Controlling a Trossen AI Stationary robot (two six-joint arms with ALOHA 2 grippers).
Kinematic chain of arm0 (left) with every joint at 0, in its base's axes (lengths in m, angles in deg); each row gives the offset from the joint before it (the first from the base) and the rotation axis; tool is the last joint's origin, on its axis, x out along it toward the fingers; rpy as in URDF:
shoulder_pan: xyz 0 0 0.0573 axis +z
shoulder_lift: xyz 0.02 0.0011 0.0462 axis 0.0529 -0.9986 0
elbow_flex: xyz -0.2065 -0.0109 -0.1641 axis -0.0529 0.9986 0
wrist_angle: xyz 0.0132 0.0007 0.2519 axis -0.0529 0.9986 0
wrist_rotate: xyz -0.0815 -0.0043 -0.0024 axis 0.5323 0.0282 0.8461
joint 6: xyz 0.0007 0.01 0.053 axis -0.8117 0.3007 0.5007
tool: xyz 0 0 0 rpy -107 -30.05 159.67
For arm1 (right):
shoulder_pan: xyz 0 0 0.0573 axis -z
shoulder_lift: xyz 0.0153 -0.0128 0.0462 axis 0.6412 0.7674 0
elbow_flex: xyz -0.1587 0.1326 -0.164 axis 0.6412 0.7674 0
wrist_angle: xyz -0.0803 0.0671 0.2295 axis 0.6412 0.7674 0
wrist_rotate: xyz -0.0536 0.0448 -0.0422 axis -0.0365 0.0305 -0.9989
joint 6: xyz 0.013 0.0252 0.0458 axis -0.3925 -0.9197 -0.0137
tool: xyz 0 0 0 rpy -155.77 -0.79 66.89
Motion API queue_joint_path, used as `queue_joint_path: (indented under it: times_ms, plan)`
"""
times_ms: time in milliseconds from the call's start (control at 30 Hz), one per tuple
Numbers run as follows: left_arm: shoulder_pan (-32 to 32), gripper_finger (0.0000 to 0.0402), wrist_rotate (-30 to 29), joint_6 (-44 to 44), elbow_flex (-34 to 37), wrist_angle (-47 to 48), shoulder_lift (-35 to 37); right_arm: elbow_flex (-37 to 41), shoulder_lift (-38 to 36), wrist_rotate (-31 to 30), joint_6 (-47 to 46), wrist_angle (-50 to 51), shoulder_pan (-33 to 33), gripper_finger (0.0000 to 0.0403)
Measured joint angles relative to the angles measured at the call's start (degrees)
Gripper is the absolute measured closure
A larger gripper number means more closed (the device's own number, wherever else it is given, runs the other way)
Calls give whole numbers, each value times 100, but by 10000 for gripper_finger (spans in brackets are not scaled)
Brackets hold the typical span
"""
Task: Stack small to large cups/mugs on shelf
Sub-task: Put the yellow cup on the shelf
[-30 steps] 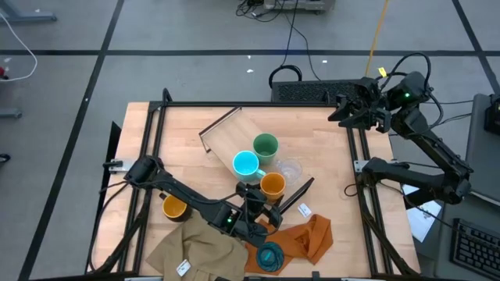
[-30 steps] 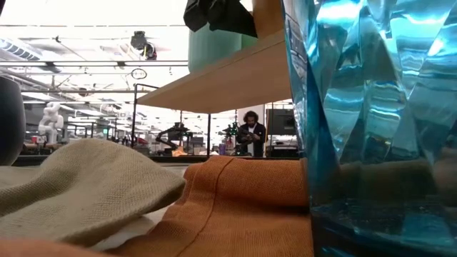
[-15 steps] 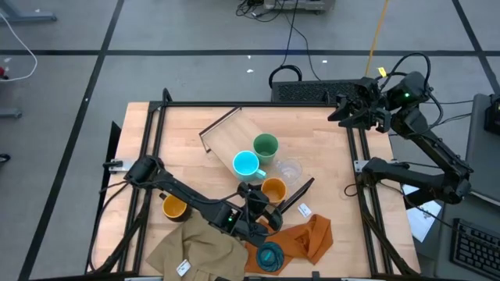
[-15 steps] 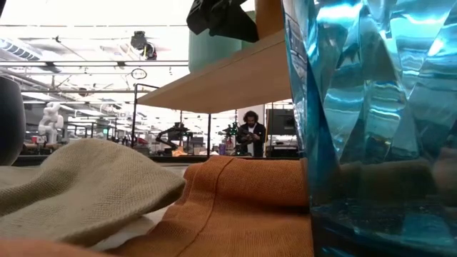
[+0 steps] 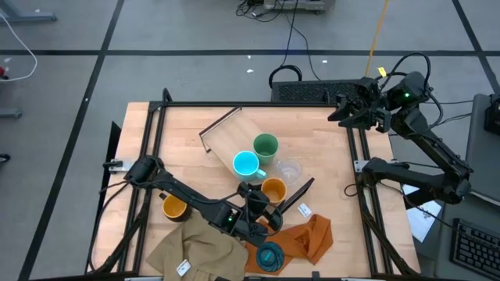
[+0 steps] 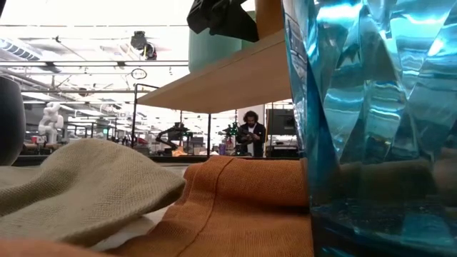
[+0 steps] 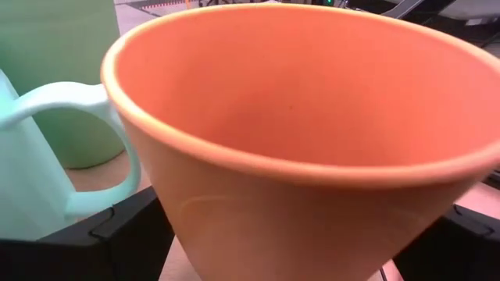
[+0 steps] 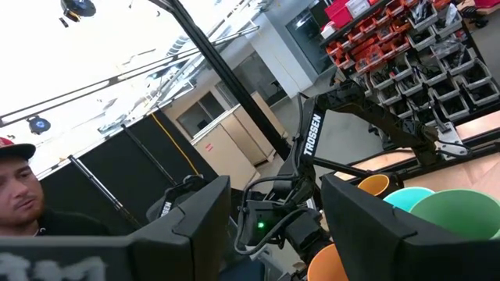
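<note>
The light-wood shelf [image 5: 230, 134] lies askew mid-table. On it stand the green cup [image 5: 266, 146], the light-blue mug [image 5: 247, 164], the clear tumbler [image 5: 290, 169] and the orange cup [image 5: 273, 188], which is at its near end. My left gripper [image 5: 262, 200] is open around the orange cup [image 7: 297, 117]. The dark mug with the yellow-orange inside [image 5: 173, 208] stands on the table at the near left. The ribbed teal cup [image 5: 269, 256] stands on the orange cloth. My right gripper [image 5: 351, 109] hangs open and empty beyond the table's far right corner. My left gripper is open about the orange cup's lower wall [image 7: 183, 226], one finger [image 7: 125, 238] on each side. The fingers come about level from the table's near left. The cup stands upright, mouth up; in the low view its base [image 6: 268, 21] seems to be at the shelf's edge.
A tan cloth [image 5: 199, 251] and an orange cloth [image 5: 308, 238] lie along the near edge. A black wire bracket [image 5: 299, 195] and a white tag [image 5: 304, 209] lie right of the orange cup. A black frame runs round the table [image 5: 180, 125]. A person shows in the right wrist view.
My left gripper has edged slightly toward the table's near edge with the orange cup, then kept still.
</note>
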Motion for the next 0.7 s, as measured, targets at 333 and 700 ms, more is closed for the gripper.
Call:
queue_joint_path:
  times_ms: [333, 700]
  plan:
    - [-2, 9, 4, 91, 0, -15, 0, 0, 0, 0, 0, -1, 0, 211]
    - [-11, 9, 18, 264, -2, -35, 35, 0, -1, 0, -17, -1, 0, 211]
